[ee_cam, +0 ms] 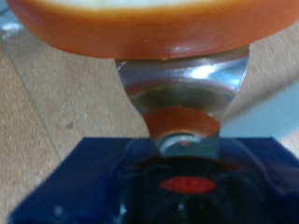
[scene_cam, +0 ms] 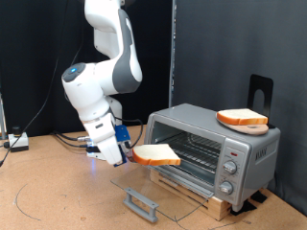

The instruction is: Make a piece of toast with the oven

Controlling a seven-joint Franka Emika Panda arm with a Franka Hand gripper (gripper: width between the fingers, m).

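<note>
My arm (scene_cam: 104,67) is showing glossy white rounded shells with grey joint bands and a small blue light ring. My gripper (scene_cam: 123,153) is wearing blue covering; it is holding a shiny metal spatula, perhaps red-marked below.

Wooden tabletop (scene_cam: 58,196) fills the exterior view's bottom and left, light brown, with a faint thin curved line (scene_cam: 29,196) on it toward the left, either a cord or a mark, cannot tell. Black curtain backdrop (scene_cam: 38,57) behind everything, a vertical pole (scene_cam: 176,48) in front of it. Bundle of cables (scene_cam: 67,139) lies on the table at the back, running toward a small pale box (scene_cam: 16,142) at the exterior view's far left edge. Second bread slice (scene_cam: 242,119) lies flat on the appliance roof. Dark black upright object (scene_cam: 260,91) stands behind that roof at the exterior view's right. Wooden board (scene_cam: 206,199) sits under the appliance
</note>
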